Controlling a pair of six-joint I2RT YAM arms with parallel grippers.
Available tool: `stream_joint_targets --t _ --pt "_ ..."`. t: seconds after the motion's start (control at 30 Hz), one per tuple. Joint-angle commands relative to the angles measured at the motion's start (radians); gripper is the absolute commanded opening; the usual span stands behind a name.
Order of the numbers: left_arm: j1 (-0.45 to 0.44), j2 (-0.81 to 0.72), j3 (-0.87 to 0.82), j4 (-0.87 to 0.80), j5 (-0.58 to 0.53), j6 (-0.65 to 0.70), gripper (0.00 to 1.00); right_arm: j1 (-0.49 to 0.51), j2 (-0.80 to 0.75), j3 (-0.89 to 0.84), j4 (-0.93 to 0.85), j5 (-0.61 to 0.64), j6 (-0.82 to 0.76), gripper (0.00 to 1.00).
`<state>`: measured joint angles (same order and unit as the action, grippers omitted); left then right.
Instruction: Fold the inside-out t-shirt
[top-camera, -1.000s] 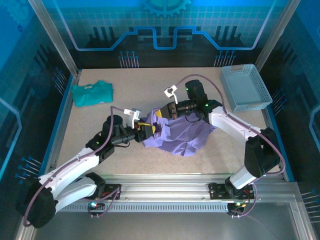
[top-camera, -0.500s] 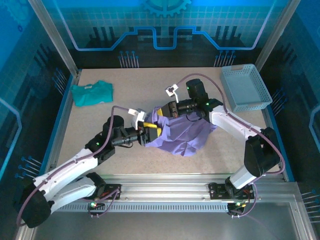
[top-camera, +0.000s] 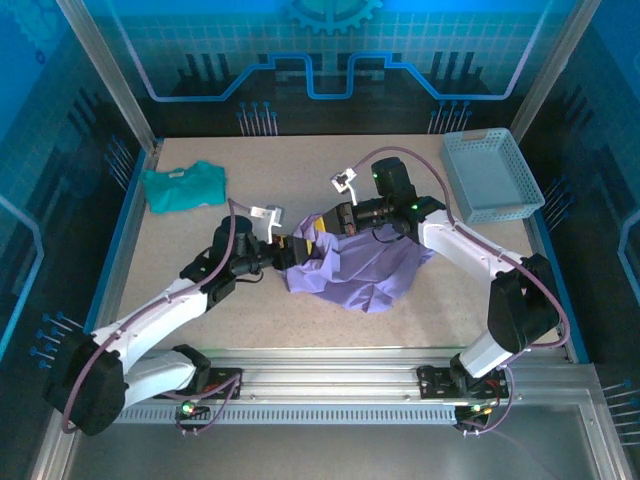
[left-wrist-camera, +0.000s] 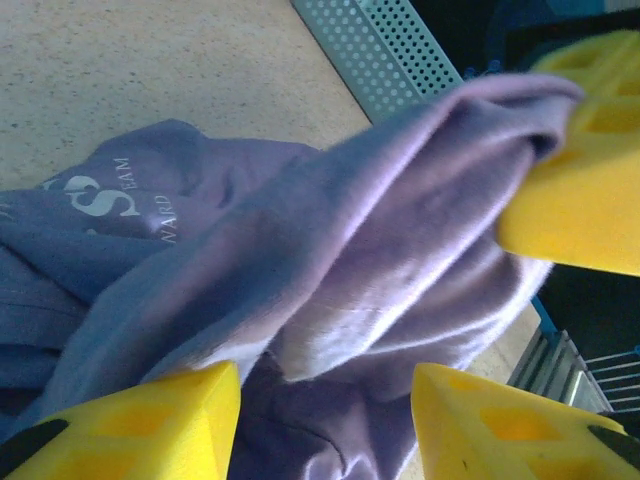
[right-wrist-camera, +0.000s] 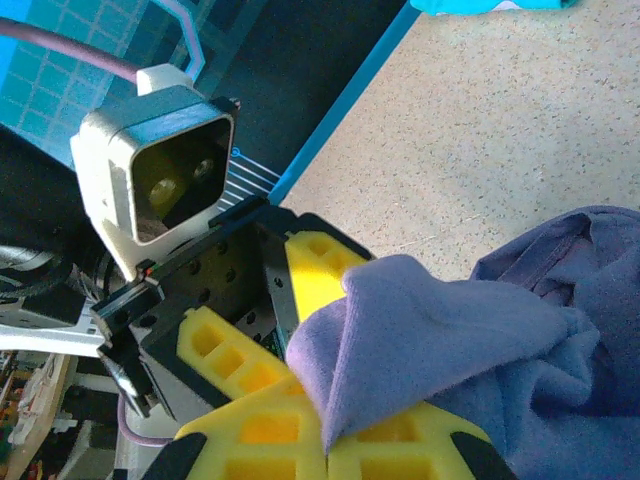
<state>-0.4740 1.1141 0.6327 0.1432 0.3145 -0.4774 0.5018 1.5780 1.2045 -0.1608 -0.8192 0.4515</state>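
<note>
The inside-out t-shirt (top-camera: 362, 268), lavender-purple, lies crumpled mid-table; white lettering (left-wrist-camera: 105, 200) shows on a lower fold. My right gripper (top-camera: 322, 222) is shut on a raised fold at the shirt's left end, the cloth pinched between its yellow fingers (right-wrist-camera: 325, 440). My left gripper (top-camera: 290, 250) faces it from the left, jaws open, with loose purple cloth (left-wrist-camera: 330, 300) hanging between its fingertips (left-wrist-camera: 150, 420), unclamped. In the left wrist view the right gripper's finger (left-wrist-camera: 585, 190) holds the fold up. The left gripper's fingers (right-wrist-camera: 315, 265) sit just in front of the held fold.
A teal shirt (top-camera: 184, 186) lies folded at the back left. A light blue perforated basket (top-camera: 490, 175) stands at the back right. Bare speckled table (top-camera: 200, 230) stretches left of the shirt, bordered by a blue rail (top-camera: 112, 250).
My left gripper has moved away from its base, up to the raised fold beside the right gripper, its jaws slightly wider. The right gripper has held still with the fold.
</note>
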Motion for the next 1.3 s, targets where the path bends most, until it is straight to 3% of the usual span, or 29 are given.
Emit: stream_joint_targets --t 0.0,0.27,0.87,1.0,1.17,1.27 --pt "0.015 0.035 0.058 0.017 0.021 -0.020 0.50 -0.016 -0.018 0.018 -0.005 -0.005 -0.011 0.00" --pt "0.015 0.078 0.075 0.082 0.096 -0.029 0.48 -0.015 -0.021 0.020 -0.015 -0.004 -0.021 0.00" --pt "0.015 0.077 0.072 0.092 0.076 -0.016 0.05 -0.016 -0.019 0.034 -0.072 0.037 -0.061 0.00" --pt "0.014 0.046 0.061 0.091 0.082 -0.040 0.00 -0.011 -0.012 0.081 -0.187 0.194 -0.102 0.00" --pt "0.012 -0.006 0.052 0.081 0.068 -0.180 0.00 0.060 -0.057 0.133 -0.378 0.709 -0.193 0.28" --pt "0.011 -0.035 0.054 0.051 0.028 -0.228 0.00 0.104 -0.168 0.021 -0.310 0.772 -0.236 0.39"
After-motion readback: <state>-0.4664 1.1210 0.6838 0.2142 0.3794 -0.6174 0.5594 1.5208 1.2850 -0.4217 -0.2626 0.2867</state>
